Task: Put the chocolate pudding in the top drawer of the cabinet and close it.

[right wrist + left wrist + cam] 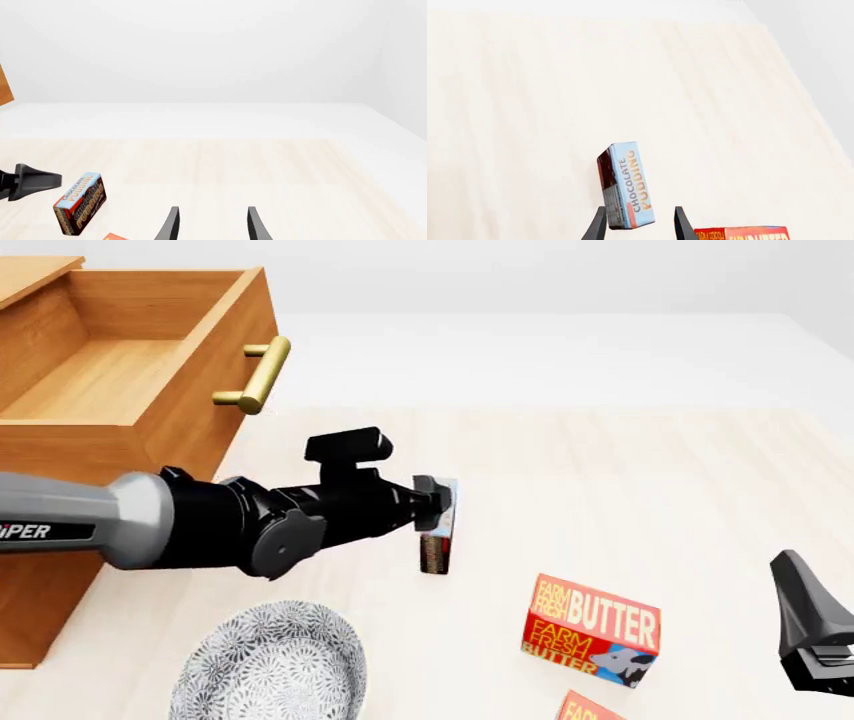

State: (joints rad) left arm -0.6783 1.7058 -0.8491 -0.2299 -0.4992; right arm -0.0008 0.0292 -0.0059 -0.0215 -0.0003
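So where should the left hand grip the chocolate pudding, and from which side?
Probably across its thin dimension, pads on the two broad faces, near the upper edge. The chocolate pudding lies lengthwise on a long narrow side, so an approach from above suits; the open left hand straddles it.

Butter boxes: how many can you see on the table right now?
2. One butter box lies front right of the chocolate pudding; a second butter box is cut off at the front view's bottom edge. Others may be out of frame.

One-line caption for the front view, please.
Left gripper at the chocolate pudding on the table, top drawer open, butter box nearby.
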